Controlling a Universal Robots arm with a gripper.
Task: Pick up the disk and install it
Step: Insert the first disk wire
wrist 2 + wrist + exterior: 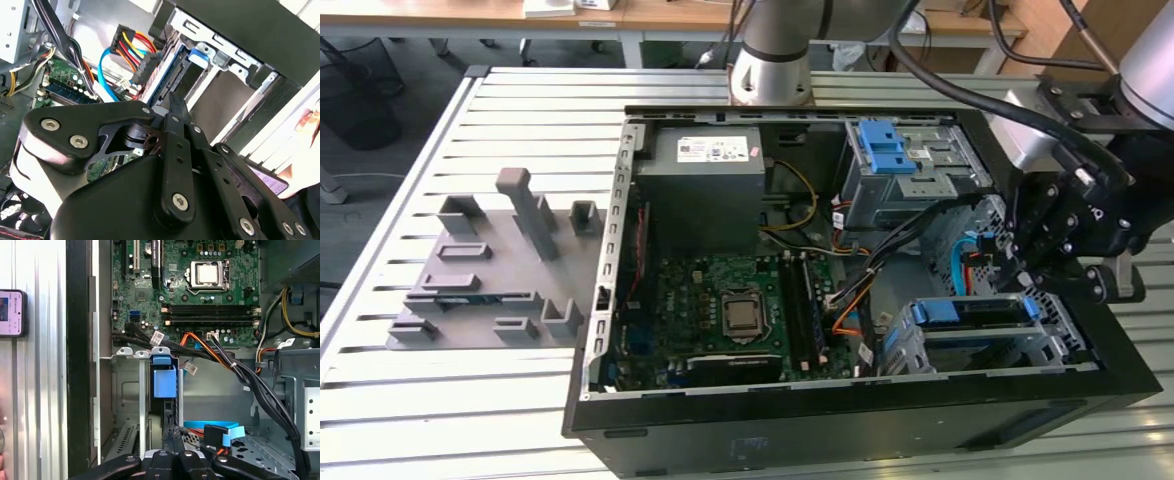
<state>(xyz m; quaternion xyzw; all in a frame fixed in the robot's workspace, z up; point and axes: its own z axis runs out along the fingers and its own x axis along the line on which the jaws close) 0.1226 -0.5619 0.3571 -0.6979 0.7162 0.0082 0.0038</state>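
The disk (970,312) sits on edge in the lower drive cage (1047,345) at the front corner of the open computer case, on the exterior view's right. Its blue carrier tab (164,383) shows at the cage mouth. In the second wrist view the blue-edged disk (172,75) runs down into the metal cage. My gripper (1051,272) hovers just above that cage. Its black fingers (176,107) are pressed together into one point beside the disk's rear end, with nothing between them. The fingertips (169,436) are close to the slot.
Orange, black and blue cables (215,347) run past the cage to the motherboard (734,300). A second cage with a blue latch (887,150) and a grey power supply (707,160) sit at the back. A grey fixture (494,270) lies on the slatted table. A phone (11,312) lies beside the case.
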